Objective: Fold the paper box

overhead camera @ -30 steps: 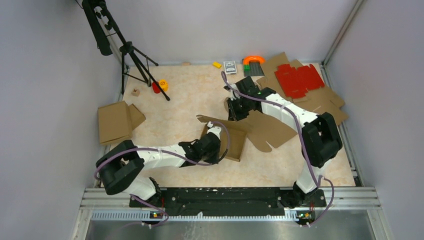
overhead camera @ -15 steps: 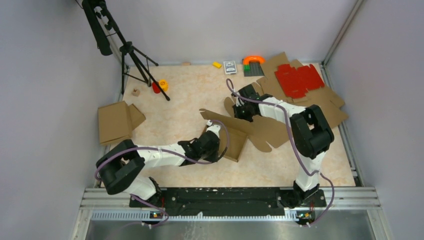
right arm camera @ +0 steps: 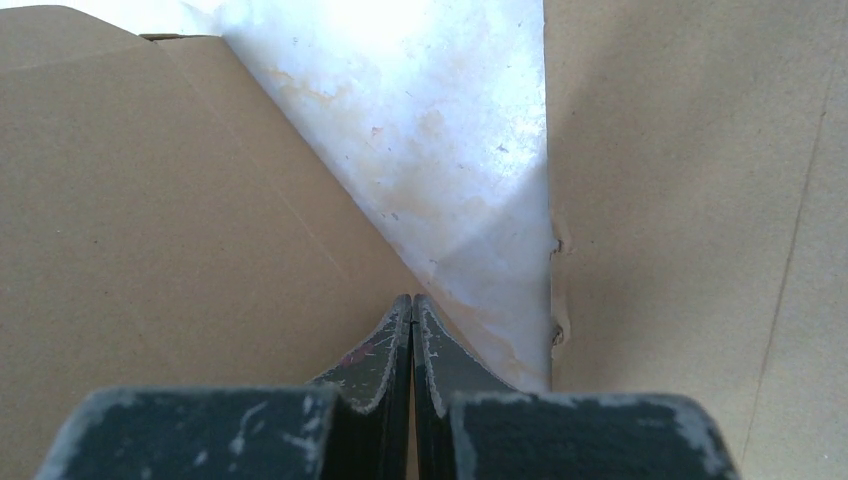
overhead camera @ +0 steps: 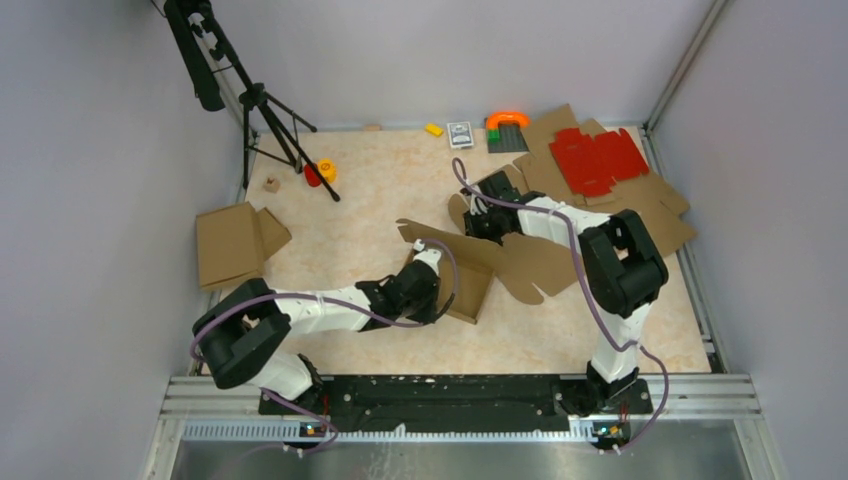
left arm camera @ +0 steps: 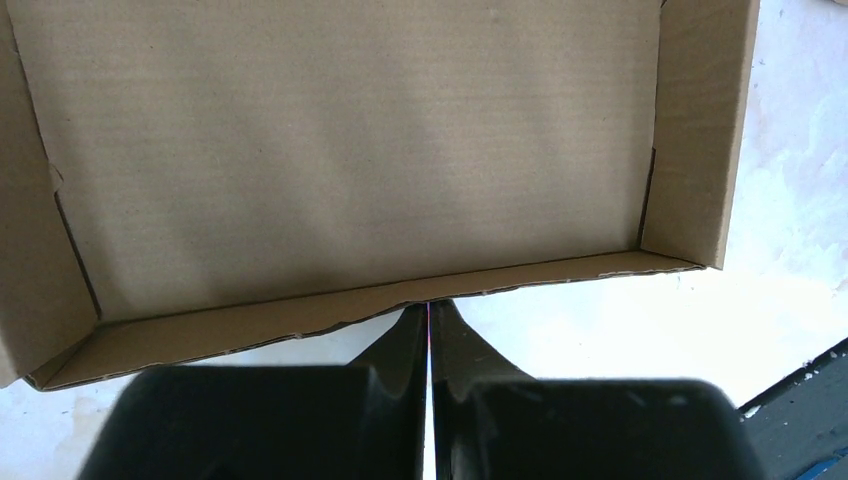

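The paper box (overhead camera: 545, 262) is a brown die-cut cardboard piece lying mid-table, its left part folded into a shallow tray with raised walls (left arm camera: 340, 150). My left gripper (overhead camera: 432, 275) is shut; its tips (left arm camera: 428, 308) touch the bottom edge of the tray's near wall from outside. My right gripper (overhead camera: 478, 225) is shut too. It sits at the box's far side, with its tips (right arm camera: 412, 300) at the edge of a flat brown flap (right arm camera: 150, 200), beside a wedge of bare table. Nothing shows between either pair of fingers.
A red die-cut sheet (overhead camera: 598, 160) lies on spare brown cardboard (overhead camera: 655, 205) at the back right. A folded cardboard box (overhead camera: 235, 243) sits at the left edge. A black tripod (overhead camera: 265, 110) stands back left. Small toys (overhead camera: 320, 172) and an orange piece (overhead camera: 507, 120) lie along the back.
The right arm lowered, and its gripper came down onto the box's far flap. The box's rear flap lifted slightly. The left arm barely moved.
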`<state>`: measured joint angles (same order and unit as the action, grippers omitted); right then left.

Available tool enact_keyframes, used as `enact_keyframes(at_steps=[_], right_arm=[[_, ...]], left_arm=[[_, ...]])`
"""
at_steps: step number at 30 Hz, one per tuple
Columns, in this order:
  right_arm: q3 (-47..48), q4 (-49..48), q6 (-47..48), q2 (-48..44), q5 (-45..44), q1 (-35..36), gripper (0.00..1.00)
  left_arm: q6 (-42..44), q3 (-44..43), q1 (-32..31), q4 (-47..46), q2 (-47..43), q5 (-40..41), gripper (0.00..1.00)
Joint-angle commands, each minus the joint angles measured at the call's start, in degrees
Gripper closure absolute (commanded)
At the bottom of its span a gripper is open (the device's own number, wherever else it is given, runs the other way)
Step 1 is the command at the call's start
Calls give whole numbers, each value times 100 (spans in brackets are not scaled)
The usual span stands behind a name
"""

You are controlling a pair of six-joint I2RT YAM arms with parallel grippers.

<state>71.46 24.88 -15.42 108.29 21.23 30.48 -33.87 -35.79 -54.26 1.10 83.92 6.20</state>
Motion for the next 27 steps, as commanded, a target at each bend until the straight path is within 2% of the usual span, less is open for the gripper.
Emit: enact_keyframes(at_steps=[1,6,8,18,22,24,27], right_arm=[[-171,1,-155,-265,368,111,100],[-180,-164,-290,-366,75,-208,100],[-125,-214,-328,-423,-150,-300,100],[225,-289,-341,-320,-306,-385,100],[235,-322,-331,-308,-266,-383,100],[237,-325,-307,-309,-246,-385,100],[221,-345,-291,-302,-164,-388,100]], left_arm=[[75,-84,38,-227,195,10,100],[57,-116,38,-134,51,-30,100],[49,-174,38,182,-65,-75,100],[160,-718,216,2033,-1413,-419,70],[591,-624,1002,2180,-2122,-673,53],[853,-556,1651,1961,-2318,-1244,41],[1230,-654,2488,1461,-2217,-2093,34]])
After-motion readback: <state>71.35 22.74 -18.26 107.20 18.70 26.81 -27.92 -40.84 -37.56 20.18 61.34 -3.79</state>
